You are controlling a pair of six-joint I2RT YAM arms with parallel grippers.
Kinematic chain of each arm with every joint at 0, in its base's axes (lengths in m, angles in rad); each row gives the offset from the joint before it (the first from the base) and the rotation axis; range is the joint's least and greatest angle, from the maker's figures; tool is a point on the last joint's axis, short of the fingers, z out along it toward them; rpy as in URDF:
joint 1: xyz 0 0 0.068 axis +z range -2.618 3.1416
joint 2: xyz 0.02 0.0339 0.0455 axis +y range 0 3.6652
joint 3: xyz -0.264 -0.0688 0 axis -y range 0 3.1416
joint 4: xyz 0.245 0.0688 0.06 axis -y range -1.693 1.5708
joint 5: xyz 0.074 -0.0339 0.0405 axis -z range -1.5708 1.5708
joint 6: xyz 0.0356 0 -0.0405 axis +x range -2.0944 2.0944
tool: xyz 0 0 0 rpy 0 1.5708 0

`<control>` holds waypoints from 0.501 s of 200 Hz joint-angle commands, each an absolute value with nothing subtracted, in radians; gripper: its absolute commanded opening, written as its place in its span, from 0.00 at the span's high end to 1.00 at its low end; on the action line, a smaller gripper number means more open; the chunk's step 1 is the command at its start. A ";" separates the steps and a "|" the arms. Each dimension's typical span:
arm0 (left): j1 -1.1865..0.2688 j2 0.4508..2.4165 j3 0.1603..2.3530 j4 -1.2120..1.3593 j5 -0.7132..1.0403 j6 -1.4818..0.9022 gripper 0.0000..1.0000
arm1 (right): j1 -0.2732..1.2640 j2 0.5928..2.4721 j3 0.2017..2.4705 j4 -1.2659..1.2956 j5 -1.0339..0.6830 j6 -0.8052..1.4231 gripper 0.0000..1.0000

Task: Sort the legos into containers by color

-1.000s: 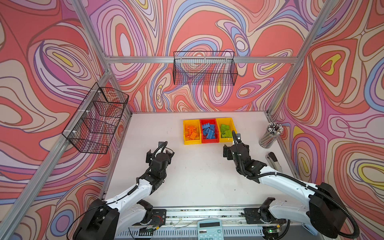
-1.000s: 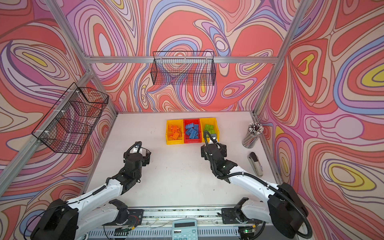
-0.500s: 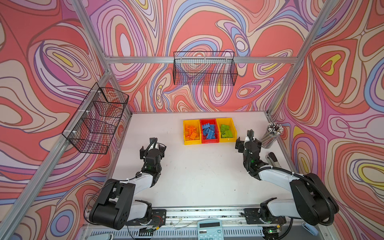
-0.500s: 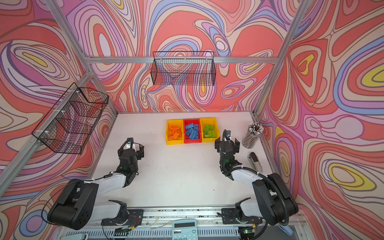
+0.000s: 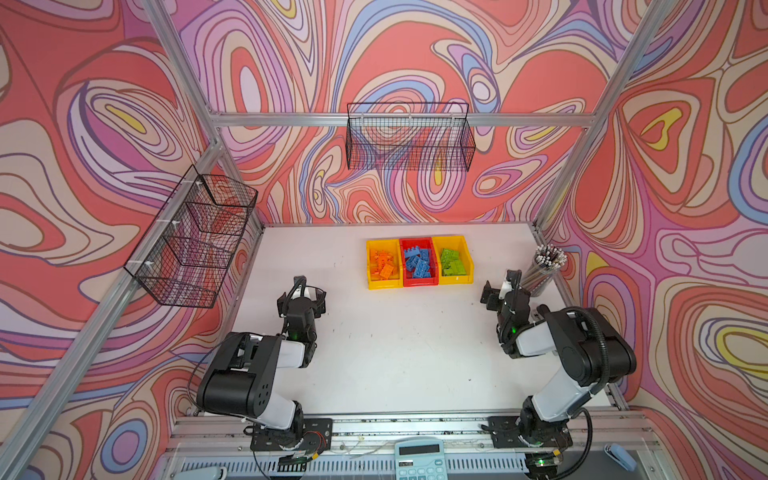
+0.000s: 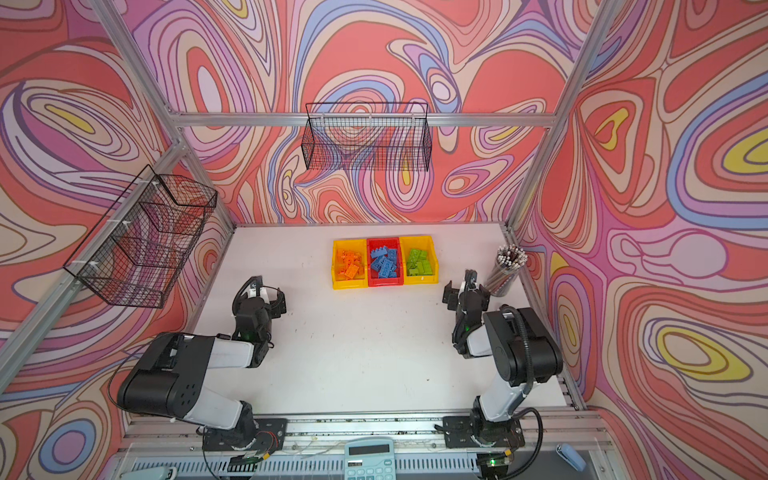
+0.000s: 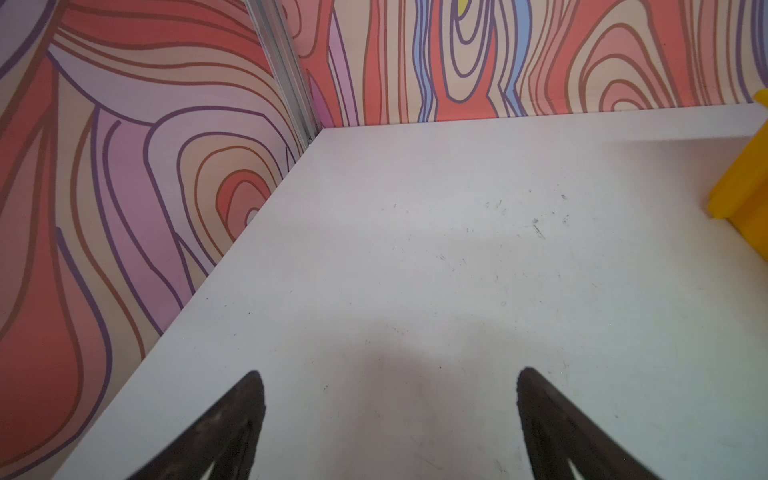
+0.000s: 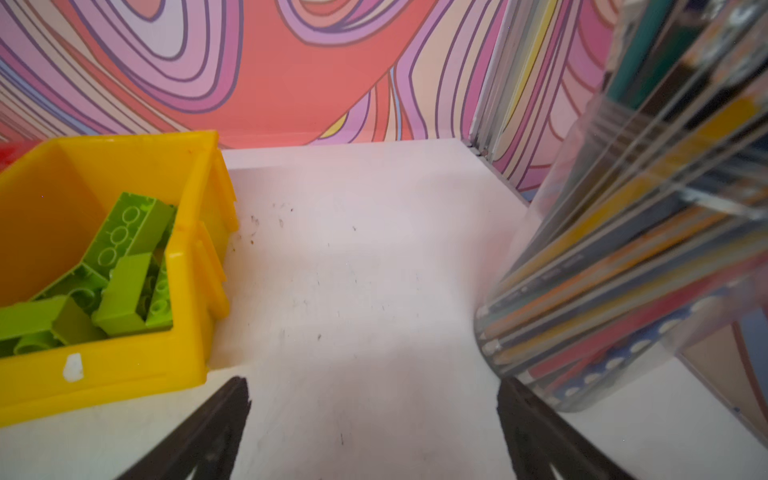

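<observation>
Three containers stand side by side at the back of the white table in both top views. The left yellow bin holds orange legos, the red bin holds blue legos, and the right yellow bin holds green legos. My left gripper is open and empty, low over bare table left of the bins. My right gripper is open and empty, between the green bin and the pencil cup. The green legos show in the right wrist view.
A clear cup of pencils stands at the right wall, close to my right gripper. Black wire baskets hang on the back wall and the left wall. A calculator lies in front of the table. A corner of the left yellow bin shows in the left wrist view.
Both arms have folded back and swung outward, the left gripper towards the left wall and the right gripper towards the pencil cup. Both grippers stayed open and empty.
</observation>
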State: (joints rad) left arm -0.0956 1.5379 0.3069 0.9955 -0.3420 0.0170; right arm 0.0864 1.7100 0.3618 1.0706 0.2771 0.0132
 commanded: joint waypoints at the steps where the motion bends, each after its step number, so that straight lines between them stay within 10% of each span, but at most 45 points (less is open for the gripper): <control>1: -0.087 1.529 0.344 0.939 -0.259 -0.005 0.06 | 0.077 1.707 0.365 1.174 0.188 0.009 0.02; 100: -0.032 1.543 0.375 0.898 -0.147 -0.025 0.00 | 0.039 1.709 0.393 1.123 0.111 0.023 0.02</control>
State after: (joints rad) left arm -0.0345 1.5444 0.3687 0.8959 -0.1673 -0.0196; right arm 0.0444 1.7123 0.3798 1.1107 0.1192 0.0219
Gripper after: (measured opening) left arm 0.998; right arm 0.983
